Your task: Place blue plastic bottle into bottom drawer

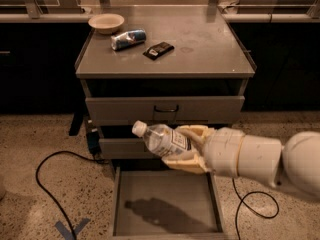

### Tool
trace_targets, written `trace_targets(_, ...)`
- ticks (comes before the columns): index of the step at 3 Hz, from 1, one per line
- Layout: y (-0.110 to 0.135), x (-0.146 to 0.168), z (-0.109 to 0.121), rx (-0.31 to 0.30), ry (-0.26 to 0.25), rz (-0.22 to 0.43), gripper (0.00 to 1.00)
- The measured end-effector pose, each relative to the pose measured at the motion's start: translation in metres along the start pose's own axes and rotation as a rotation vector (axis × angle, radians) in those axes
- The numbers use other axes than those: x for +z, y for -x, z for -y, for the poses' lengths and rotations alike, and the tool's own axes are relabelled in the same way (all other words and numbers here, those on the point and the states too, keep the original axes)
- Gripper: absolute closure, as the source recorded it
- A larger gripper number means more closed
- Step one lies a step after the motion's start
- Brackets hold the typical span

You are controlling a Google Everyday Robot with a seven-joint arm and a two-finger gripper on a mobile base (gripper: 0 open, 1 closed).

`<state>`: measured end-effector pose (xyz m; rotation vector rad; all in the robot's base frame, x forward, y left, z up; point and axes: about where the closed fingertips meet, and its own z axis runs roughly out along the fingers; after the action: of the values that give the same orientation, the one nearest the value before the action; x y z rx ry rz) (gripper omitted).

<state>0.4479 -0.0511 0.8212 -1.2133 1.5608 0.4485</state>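
Observation:
My gripper comes in from the right on a thick white arm. Its cream fingers are shut on the blue plastic bottle, a clear bottle with a white cap that lies tilted, cap pointing up-left. The bottle hangs in front of the middle drawer, above the bottom drawer. That drawer is pulled out and its flat grey floor carries only the shadow of the bottle and arm.
On the cabinet top lie a cream bowl, a blue-and-silver can and a dark packet. The top drawer is shut. Black cables run over the speckled floor on both sides.

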Motion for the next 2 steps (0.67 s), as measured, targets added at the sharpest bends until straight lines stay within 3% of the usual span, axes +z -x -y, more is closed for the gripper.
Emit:
trace_targets(1, -0.081, 0.031, -0.047, 0.075, -0.011, -0.036, 1.00)
trace_targets(2, -0.174, 0.074, -0.120, 0.165, 0.055, -0.107, 1.00)
